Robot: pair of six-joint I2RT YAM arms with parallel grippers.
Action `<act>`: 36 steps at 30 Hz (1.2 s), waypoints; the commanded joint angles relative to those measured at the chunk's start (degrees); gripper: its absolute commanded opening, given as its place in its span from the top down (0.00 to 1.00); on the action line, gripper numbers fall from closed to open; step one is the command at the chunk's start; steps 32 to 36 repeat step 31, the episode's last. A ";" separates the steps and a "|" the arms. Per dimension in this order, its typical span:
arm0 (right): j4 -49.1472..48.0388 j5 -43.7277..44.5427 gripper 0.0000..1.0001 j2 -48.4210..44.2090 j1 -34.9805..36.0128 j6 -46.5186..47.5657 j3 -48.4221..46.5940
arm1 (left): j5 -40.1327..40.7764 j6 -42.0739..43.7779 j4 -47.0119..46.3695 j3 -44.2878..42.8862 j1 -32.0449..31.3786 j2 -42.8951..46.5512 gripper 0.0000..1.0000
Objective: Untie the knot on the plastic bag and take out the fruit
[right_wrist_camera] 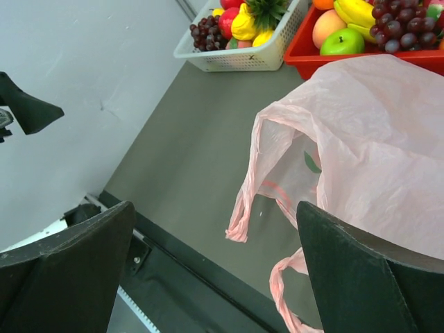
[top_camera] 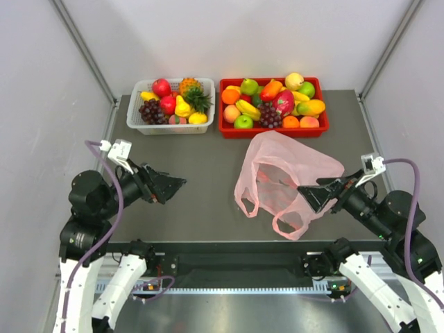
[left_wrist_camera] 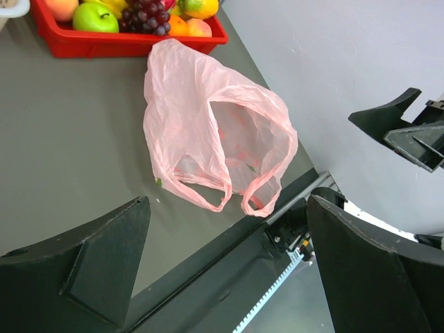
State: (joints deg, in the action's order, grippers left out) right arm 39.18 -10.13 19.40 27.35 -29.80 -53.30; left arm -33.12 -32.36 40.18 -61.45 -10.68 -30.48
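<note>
Centrally, plastic bag (top_camera: 288, 173) flat, unknotted; left gripper (top_camera: 175, 191) well apart, right gripper (top_camera: 309, 199) over its near edge; both spread, empty.

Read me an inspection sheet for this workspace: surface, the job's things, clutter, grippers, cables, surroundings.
Surface: dark grey table.
Job's things: pink plastic bag lies flat right of centre, handle loops apart, no knot seen; fruit sits in the white basket and red tray at the far edge, none seen in the bag.
Clutter: nothing seen.
Grippers: left gripper open, empty, over bare table; right gripper open, empty, at the bag's near side.
Cables: purple cable loops from the left wrist, another from the right.
Surroundings: plain pale walls.
</note>
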 commanded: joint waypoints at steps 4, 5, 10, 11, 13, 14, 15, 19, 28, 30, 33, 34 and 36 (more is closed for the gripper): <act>2.92 5.99 0.00 -1.73 0.24 -1.84 -1.02 | -4.49 -3.41 -12.14 2.83 -0.57 -7.13 0.01; 3.01 6.17 0.00 -1.82 0.24 -1.66 -0.76 | -5.02 -3.41 -12.58 2.48 -0.57 -8.01 0.01; 3.97 9.07 0.01 -1.38 0.24 0.36 -0.32 | -8.88 -4.29 -16.53 1.42 -0.57 -11.79 0.01; 3.89 9.77 0.00 -1.21 0.33 0.53 -0.14 | -9.41 -4.55 -17.15 1.33 -0.66 -12.06 0.01; 3.28 11.71 0.00 -0.77 0.24 0.80 0.47 | -10.29 -4.82 -17.94 1.42 -0.66 -12.67 0.01; 3.01 11.97 0.00 -0.59 0.24 0.80 0.56 | -10.47 -4.82 -18.12 1.42 -0.66 -12.94 0.01; 2.40 11.80 0.00 -0.33 0.33 0.80 0.74 | -10.47 -4.91 -18.21 1.51 -0.66 -13.20 0.01; 2.57 11.45 0.00 1.08 0.24 0.97 0.56 | -11.26 -5.61 -19.70 2.65 -0.66 -12.85 0.01; 2.92 12.06 0.00 -0.24 0.24 0.89 0.65 | -10.38 -4.21 -19.71 3.27 -0.75 -12.41 0.01; 2.92 12.59 0.00 -0.32 0.24 0.80 0.83 | -8.89 -3.15 -17.78 2.57 -0.66 -13.02 0.01; 2.92 12.68 0.01 -0.24 0.24 0.80 1.09 | -8.54 -2.28 -16.47 2.30 -0.66 -13.20 0.01; 2.92 12.68 0.01 -0.24 0.24 0.80 1.09 | -8.54 -2.28 -16.47 2.30 -0.66 -13.20 0.01; 2.92 12.68 0.01 -0.24 0.24 0.80 1.09 | -8.54 -2.28 -16.47 2.30 -0.66 -13.20 0.01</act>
